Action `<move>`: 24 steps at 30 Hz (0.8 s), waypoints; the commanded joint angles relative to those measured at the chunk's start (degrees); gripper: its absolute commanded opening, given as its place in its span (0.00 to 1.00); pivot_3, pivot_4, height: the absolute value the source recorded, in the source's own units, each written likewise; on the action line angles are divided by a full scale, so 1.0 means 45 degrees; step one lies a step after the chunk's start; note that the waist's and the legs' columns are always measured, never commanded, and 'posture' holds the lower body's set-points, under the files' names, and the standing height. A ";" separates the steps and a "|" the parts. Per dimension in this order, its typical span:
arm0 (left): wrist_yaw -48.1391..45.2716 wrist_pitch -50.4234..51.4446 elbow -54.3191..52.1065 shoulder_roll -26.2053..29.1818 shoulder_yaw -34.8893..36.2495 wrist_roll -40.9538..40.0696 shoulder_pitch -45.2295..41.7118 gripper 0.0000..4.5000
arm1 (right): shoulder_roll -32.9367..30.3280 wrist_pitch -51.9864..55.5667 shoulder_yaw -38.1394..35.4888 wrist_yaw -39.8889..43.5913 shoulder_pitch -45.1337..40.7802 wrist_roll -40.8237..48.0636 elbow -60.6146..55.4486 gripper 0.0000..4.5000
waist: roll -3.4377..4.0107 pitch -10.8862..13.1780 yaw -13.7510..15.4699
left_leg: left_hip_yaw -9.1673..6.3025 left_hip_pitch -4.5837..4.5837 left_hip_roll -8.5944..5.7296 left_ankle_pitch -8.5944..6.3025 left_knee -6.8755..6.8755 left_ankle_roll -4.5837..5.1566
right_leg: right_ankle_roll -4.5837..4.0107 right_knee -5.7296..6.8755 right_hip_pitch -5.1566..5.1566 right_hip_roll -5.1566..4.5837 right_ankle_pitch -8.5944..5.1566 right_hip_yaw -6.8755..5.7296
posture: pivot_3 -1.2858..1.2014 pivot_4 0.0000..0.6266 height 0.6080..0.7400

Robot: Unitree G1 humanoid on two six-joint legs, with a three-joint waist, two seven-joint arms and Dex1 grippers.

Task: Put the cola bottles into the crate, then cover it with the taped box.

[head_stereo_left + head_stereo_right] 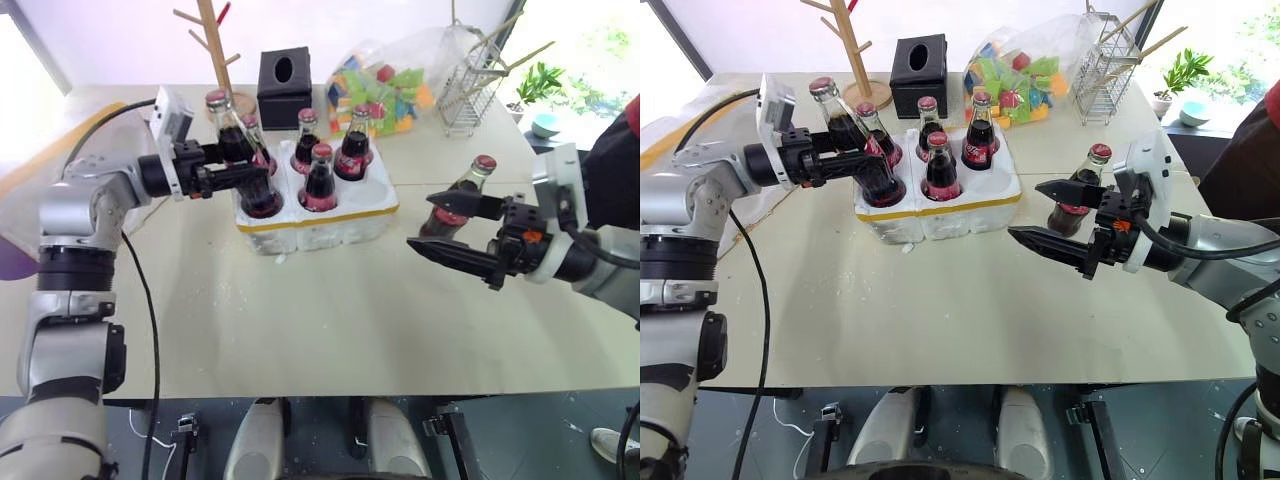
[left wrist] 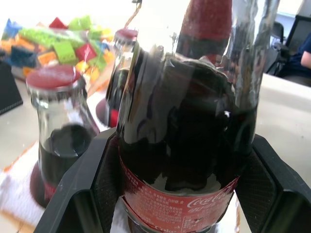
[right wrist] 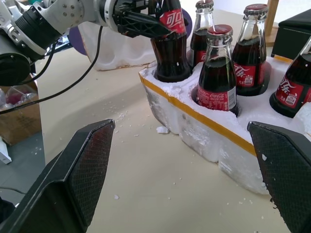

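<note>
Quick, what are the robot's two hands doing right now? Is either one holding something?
Left gripper: closed on a cola bottle whose base sits in a well of the crate.
Right gripper: open, holding nothing, with another bottle standing behind it.

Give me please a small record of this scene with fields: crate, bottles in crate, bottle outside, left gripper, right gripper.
crate: white foam crate with yellow band, on the table
bottles in crate: four cola bottles standing in wells, a fifth held bottle with its base in the front left well
bottle outside: loose bottle on the table, right of the crate
left gripper: left gripper closed on the held bottle
right gripper: right gripper open, empty, near the loose bottle
</note>
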 commanded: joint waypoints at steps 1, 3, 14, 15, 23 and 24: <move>-0.0206 -0.0615 -0.0329 0.0147 0.0168 0.0132 -0.0511 0.58 | 0.0086 -0.0334 -0.0383 0.0017 -0.0110 0.0005 -0.0230 1.00 | 0.0000 0.0000 0.0000 | 0.0000 0.0000 0.0000 0.0000 -0.0003 0.0000 | 0.0001 0.0000 -0.0001 0.0000 0.0000 0.0000 | 0.52 0.24 1.00; -0.0129 -0.0937 -0.0354 -0.0034 -0.0103 0.0516 -0.0331 0.58 | 0.0093 -0.0358 -0.0318 0.0085 -0.0177 -0.0095 -0.0177 1.00 | 0.0000 0.0000 0.0004 | 0.0000 0.0000 0.0000 0.0000 -0.0005 0.0000 | 0.0002 0.0000 -0.0001 0.0000 -0.0001 0.0000 | 0.52 0.24 1.00; 0.1805 -0.2640 0.0718 -0.1809 -0.0381 0.1964 0.0898 0.81 | 0.0183 -0.0654 0.0101 0.0450 -0.0226 -0.0820 -0.0053 1.00 | 0.0001 -0.0003 0.0195 | -0.0004 0.0012 -0.0002 0.0000 0.0012 0.0000 | 0.0003 0.0008 0.0018 -0.0001 0.0002 -0.0002 | 0.52 0.24 1.00; 0.1724 -0.2569 0.0556 -0.1752 -0.0328 0.1887 0.0939 0.88 | 0.0203 -0.0659 0.0070 0.0464 -0.0191 -0.0847 -0.0049 1.00 | 0.0001 -0.0003 0.0175 | -0.0008 0.0014 -0.0002 0.0000 0.0026 0.0000 | 0.0002 0.0009 0.0024 0.0000 0.0002 -0.0004 | 0.52 0.24 1.00; 0.1122 0.0653 -0.2397 -0.0742 0.1551 -0.1157 0.0802 1.00 | 0.0059 -0.0673 -0.1323 0.0506 0.1563 -0.1157 -0.0251 1.00 | 0.0002 -0.0002 0.0133 | -0.0014 0.0003 0.0001 -0.0001 0.0071 0.0001 | -0.0004 0.0010 0.0036 -0.0001 0.0006 -0.0002 | 0.52 0.24 1.00; 0.1146 0.1253 -0.2753 -0.0557 0.1897 -0.1711 0.0658 1.00 | 0.0032 -0.0676 -0.1542 0.0505 0.1914 -0.1251 -0.0298 1.00 | 0.0002 -0.0002 0.0141 | -0.0017 0.0002 0.0002 -0.0002 0.0071 0.0002 | 0.0000 0.0010 0.0036 0.0000 0.0007 -0.0004 | 0.52 0.24 1.00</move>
